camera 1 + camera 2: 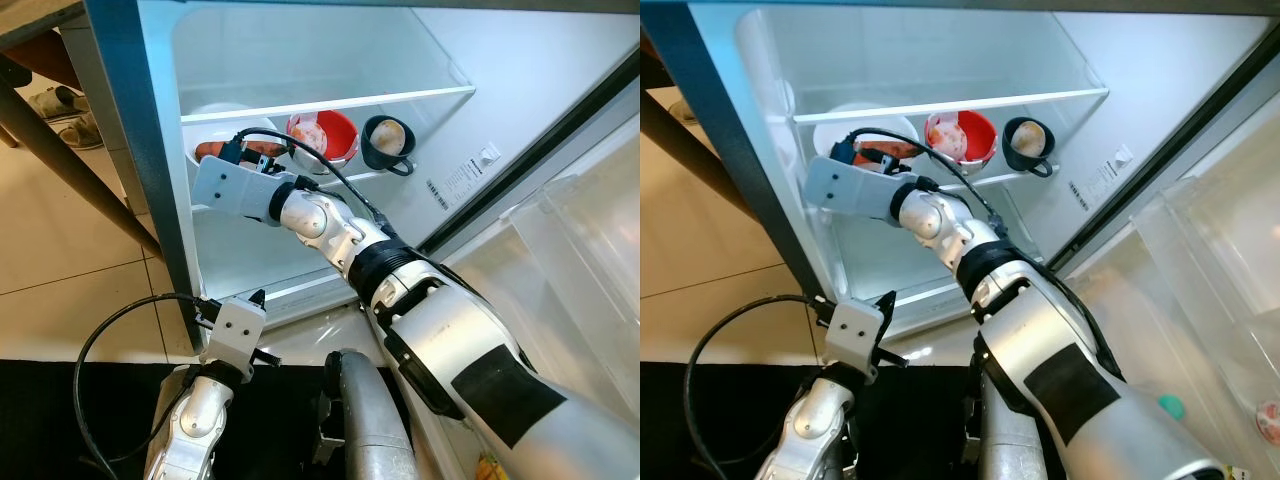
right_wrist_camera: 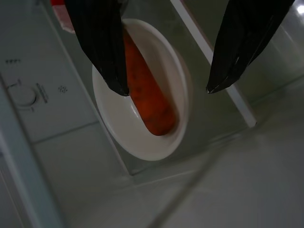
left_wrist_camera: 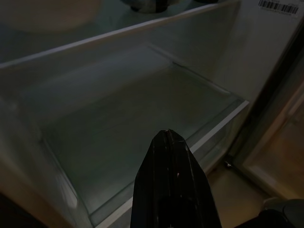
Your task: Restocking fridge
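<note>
White bowl (image 2: 142, 102) on the glass shelf (image 1: 330, 103), just beyond the right gripper (image 2: 166, 90), jaws spread wide, nothing clamped. Orange sausage-like food (image 2: 149, 102) inside, long, rounded, slightly speckled; 1 finger (image 2: 102, 45) crossing in front of its upper end, the other well off past the rim. Bowl smooth, glossy, shallow, sitting near the shelf's front edge. Further along from the jaws, 1 red bowl (image 1: 330, 135) with pale contents, then 1 dark mug (image 1: 388, 140) with a side handle.

Probably placing or releasing. Best drawn straight back with jaws kept wide, no brushing the rim, since a glazed bowl slides easily on glass. Worth nudging deeper only if the edge overhangs.

Left gripper (image 3: 171, 156) low before the bare lower shelf (image 3: 142, 137), fingers pressed together, empty. Frosted plastic and clear glass ahead of it, dim.
</note>
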Controlling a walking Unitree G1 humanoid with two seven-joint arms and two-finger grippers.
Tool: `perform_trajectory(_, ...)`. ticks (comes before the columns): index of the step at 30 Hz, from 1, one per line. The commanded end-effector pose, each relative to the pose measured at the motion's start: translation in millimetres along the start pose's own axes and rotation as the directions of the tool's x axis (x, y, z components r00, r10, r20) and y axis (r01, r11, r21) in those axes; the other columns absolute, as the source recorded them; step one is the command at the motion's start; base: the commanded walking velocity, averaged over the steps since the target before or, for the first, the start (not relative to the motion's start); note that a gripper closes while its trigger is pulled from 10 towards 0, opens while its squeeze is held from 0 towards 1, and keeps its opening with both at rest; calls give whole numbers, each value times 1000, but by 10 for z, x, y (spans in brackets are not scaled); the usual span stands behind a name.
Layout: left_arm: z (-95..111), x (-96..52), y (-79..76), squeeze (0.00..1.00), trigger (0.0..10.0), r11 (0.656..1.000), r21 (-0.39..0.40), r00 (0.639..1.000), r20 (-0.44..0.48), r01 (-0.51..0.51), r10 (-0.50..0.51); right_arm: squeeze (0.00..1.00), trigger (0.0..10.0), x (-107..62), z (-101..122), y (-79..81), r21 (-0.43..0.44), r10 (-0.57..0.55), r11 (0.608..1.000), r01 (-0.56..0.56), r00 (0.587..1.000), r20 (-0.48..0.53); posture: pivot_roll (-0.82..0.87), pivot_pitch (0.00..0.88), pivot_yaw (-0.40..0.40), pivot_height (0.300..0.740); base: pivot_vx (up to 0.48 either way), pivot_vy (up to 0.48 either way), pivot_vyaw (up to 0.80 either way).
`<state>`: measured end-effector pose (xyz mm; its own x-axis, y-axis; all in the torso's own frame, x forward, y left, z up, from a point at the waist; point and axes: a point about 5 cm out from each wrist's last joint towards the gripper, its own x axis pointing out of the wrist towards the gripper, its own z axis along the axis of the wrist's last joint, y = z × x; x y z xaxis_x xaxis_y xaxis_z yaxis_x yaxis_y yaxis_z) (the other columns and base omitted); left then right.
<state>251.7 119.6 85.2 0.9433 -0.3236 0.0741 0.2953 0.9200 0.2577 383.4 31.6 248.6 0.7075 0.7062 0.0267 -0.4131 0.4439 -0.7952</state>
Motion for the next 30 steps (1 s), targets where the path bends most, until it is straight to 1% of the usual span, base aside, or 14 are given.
perform_trajectory(1,-65,-33,-43,0,10000,1000,-6,999,-33,27,-27,0,10000,-26,-44,-8,50,21,999,-21,1000,5,4,317,-227,601,0,0,0)
perform_trajectory(6,-63,-18,-28,0,10000,999,-5,999,-30,34,-34,0,10000,-50,-83,19,78,71,994,-72,997,11,0,310,-216,601,0,0,0)
perform_trajectory(7,-62,-3,-17,0,10000,999,-2,999,-28,44,-44,0,10000,-86,-134,39,91,114,989,-115,993,22,-3,305,-205,601,0,0,0)
perform_trajectory(10,-60,4,-15,0,10000,999,1,998,-27,49,-49,0,10000,-105,-159,40,98,127,987,-129,992,27,-2,303,-200,601,0,0,0)
perform_trajectory(12,-56,15,-10,0,10000,999,4,998,-25,54,-54,0,10000,-133,-189,7,114,122,985,-126,992,39,0,297,-191,601,0,0,0)
perform_trajectory(13,-57,23,-5,0,10000,998,5,998,-24,56,-56,0,10000,-149,-202,-32,138,105,984,-111,993,49,0,295,-185,601,0,0,0)
perform_trajectory(15,-58,25,-3,0,10000,998,6,998,-24,57,-57,0,10000,-154,-207,-45,148,98,983,-105,994,53,0,295,-185,601,0,0,0)
perform_trajectory(18,-61,26,-3,0,10000,998,7,998,-24,62,-62,0,10000,-188,-222,-136,178,54,982,-67,995,78,1,288,-174,601,0,0,0)
perform_trajectory(19,-61,26,-3,0,10000,998,7,998,-24,62,-62,0,10000,-188,-222,-136,178,54,982,-67,995,78,1,288,-174,601,0,0,0)
perform_trajectory(20,-64,27,-3,0,10000,998,7,998,-24,66,-65,0,10000,-209,-236,-175,197,34,979,-52,995,90,0,284,-169,601,0,0,0)
perform_trajectory(25,-70,28,-1,0,10000,998,7,997,-26,68,-68,0,10000,-239,-273,-192,218,27,975,-48,995,96,1,277,-163,601,0,0,0)
perform_trajectory(28,-109,18,22,0,10000,998,7,997,-38,70,-69,0,10000,-348,-450,-160,295,27,954,-52,996,86,-6,259,-149,601,0,0,0)
perform_trajectory(29,-109,18,22,0,10000,998,7,997,-38,70,-69,0,10000,-348,-450,-160,295,27,954,-52,996,86,-6,259,-149,601,0,0,0)
perform_trajectory(30,-126,13,30,0,10000,998,6,997,-44,69,-69,0,10000,-389,-516,-131,316,35,947,-59,996,81,-6,256,-147,601,0,0,0)
